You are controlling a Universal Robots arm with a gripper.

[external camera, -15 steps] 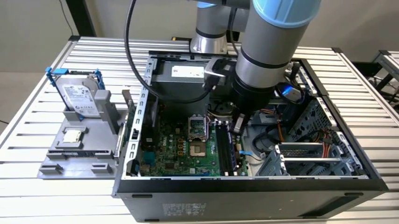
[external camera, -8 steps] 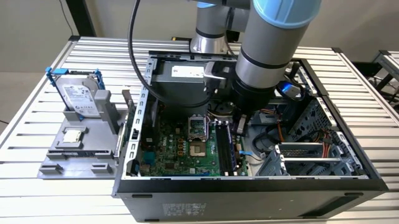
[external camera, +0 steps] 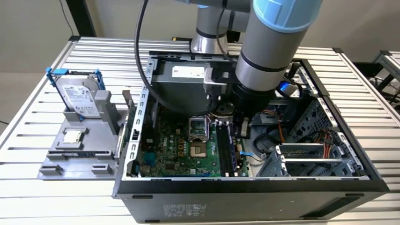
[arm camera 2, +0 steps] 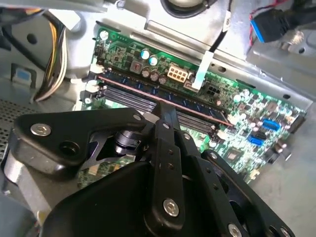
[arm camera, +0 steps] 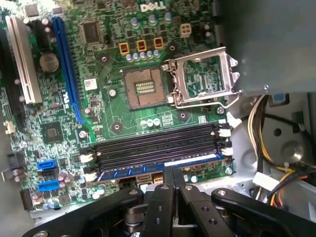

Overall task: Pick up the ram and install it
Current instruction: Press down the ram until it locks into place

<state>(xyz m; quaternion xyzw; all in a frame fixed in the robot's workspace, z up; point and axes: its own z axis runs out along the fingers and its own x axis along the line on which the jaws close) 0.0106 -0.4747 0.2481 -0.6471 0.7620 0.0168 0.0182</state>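
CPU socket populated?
No. In the first wrist view the CPU socket lies bare, contacts exposed, its retention frame swung open beside it.

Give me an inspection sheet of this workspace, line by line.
Surface: slatted metal table, carrying the open computer case.
Job's things: the ram lies in the motherboard slot nearest the tool.
Clutter: hard drive upright in a grey holder at the exterior view's left, small silver chip below it.
Grippers: tool shut, its tip at the ram's edge.
Cables: wire bundle inside the case; black cable along the arm.
Surroundings: second table at the exterior view's right.
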